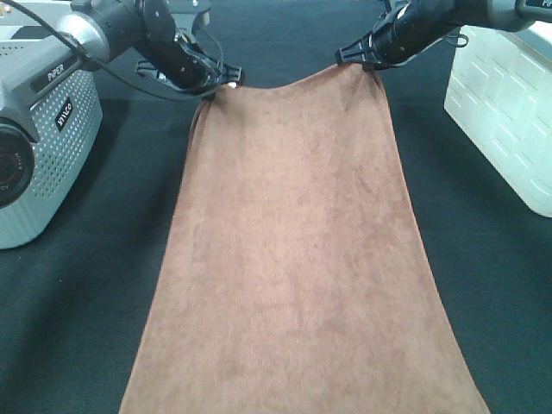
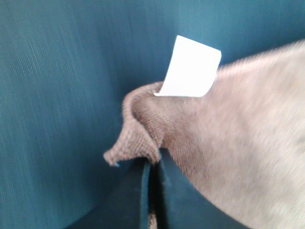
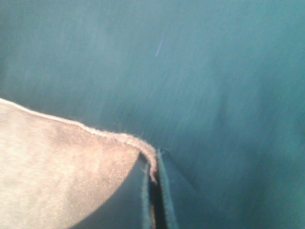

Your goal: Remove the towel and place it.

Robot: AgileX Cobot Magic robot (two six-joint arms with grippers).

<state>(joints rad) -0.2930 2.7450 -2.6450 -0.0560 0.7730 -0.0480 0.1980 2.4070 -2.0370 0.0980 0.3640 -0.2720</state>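
Observation:
The brown towel (image 1: 297,250) hangs stretched between my two grippers and runs down past the bottom of the exterior view. My left gripper (image 1: 221,84) is shut on its far left corner, where the white tag (image 2: 190,67) sticks up beside the pinched cloth (image 2: 143,129). My right gripper (image 1: 362,59) is shut on the far right corner; the towel's edge (image 3: 71,157) shows clamped between its fingers (image 3: 167,191). Both corners are held above the dark tabletop.
The grey perforated basket (image 1: 52,155) stands at the left edge of the dark table (image 1: 78,328). A white bin (image 1: 509,112) stands at the right edge. Dark cables trail from the left arm near the basket.

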